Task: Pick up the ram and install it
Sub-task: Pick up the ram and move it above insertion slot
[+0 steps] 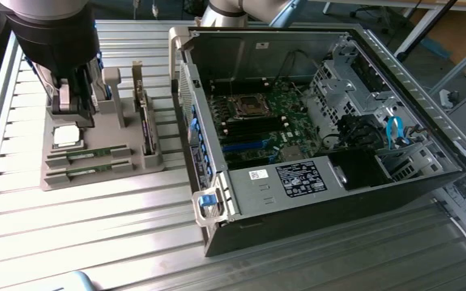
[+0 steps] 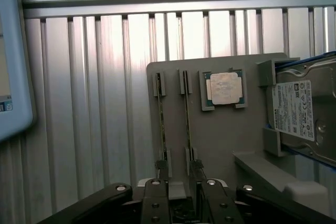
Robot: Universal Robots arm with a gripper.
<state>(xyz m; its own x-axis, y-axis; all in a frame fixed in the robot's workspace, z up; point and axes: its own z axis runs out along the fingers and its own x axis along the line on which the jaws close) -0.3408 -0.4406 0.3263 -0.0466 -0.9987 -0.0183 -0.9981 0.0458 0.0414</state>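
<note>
Two ram sticks lie in slots of a grey holder plate (image 1: 87, 182): one ram (image 1: 95, 153) nearer the arm, the other (image 1: 95, 172) beside it. In the wrist view they show edge-on as thin strips, one (image 2: 188, 124) in line with the gap between my fingers, the other (image 2: 160, 124) in line with one finger. My gripper (image 1: 77, 116) (image 2: 184, 199) hangs above the plate's far end, over the ram sticks, open and holding nothing. The open computer case (image 1: 314, 121) stands at the exterior view's right, its motherboard (image 1: 257, 121) exposed.
A wider card (image 1: 145, 124) stands on edge on the holder plate, close to the case wall. A hard drive (image 2: 299, 111) sits at the plate's end by the arm. A light-coloured device (image 2: 13, 61) lies on the ribbed metal table (image 1: 95, 242).
</note>
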